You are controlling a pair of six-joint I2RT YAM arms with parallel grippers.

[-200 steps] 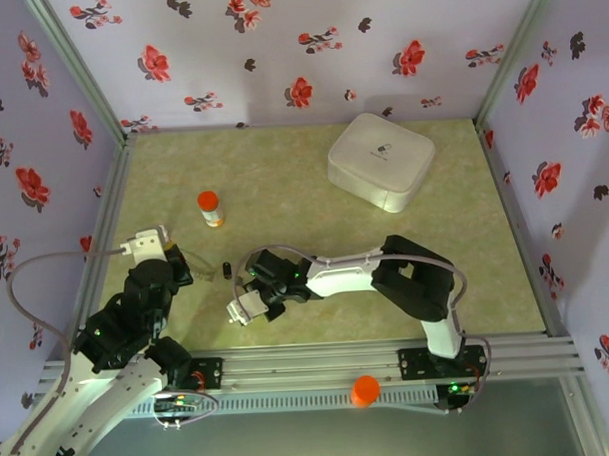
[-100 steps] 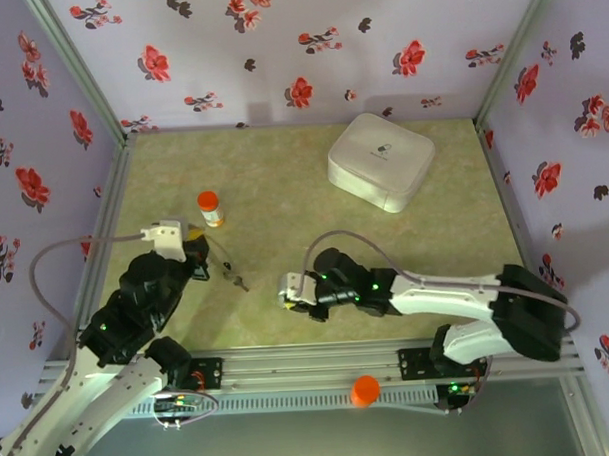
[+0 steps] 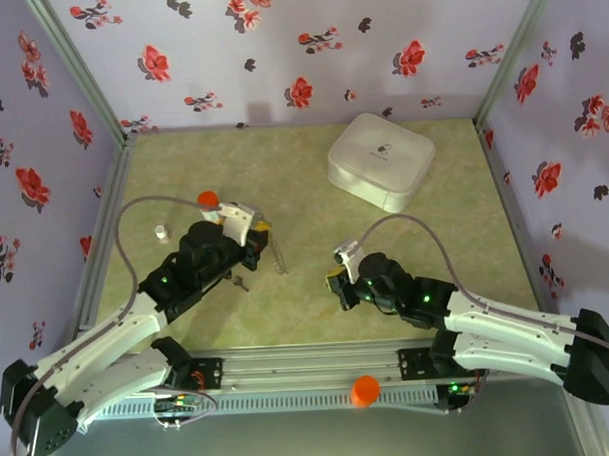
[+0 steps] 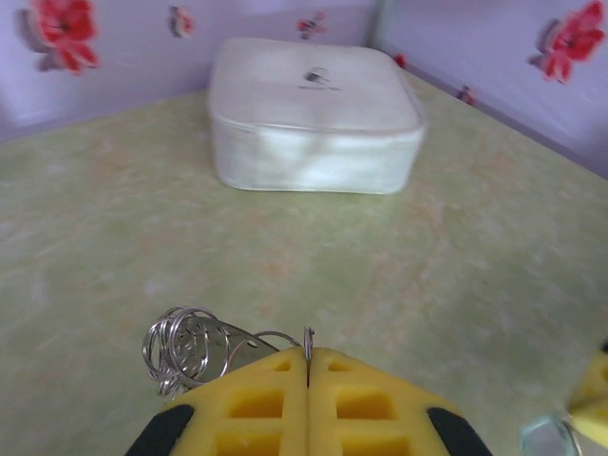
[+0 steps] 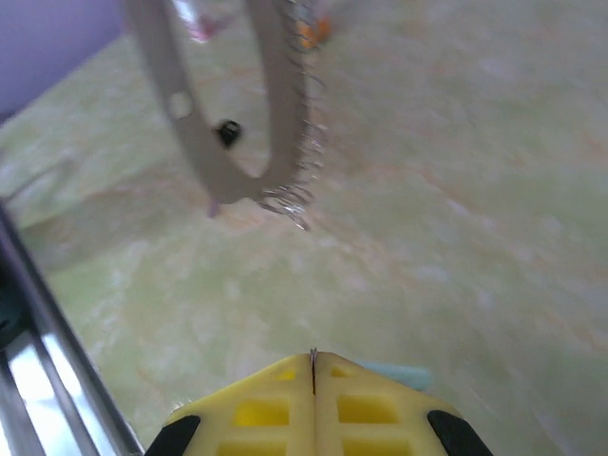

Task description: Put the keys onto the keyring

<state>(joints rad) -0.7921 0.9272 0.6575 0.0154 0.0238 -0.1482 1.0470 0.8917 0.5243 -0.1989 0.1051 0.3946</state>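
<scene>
Since a second ago left end effector (image 4: 308,359) has reached toward the middle of the table (image 3: 314,213), pinched shut on the dangling keyring (image 4: 185,344); right end effector (image 5: 313,363) drew rightward, closed, holding a teal-headed key. Black-headed key (image 3: 240,282) lies unthreaded near the front edge

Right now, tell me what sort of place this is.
Probably a small robot test booth, not a home: purple flower-patterned walls box in a green mottled tabletop, a silver aluminium rail runs along its near edge, and a white rounded-square box sits on the tabletop.
</scene>
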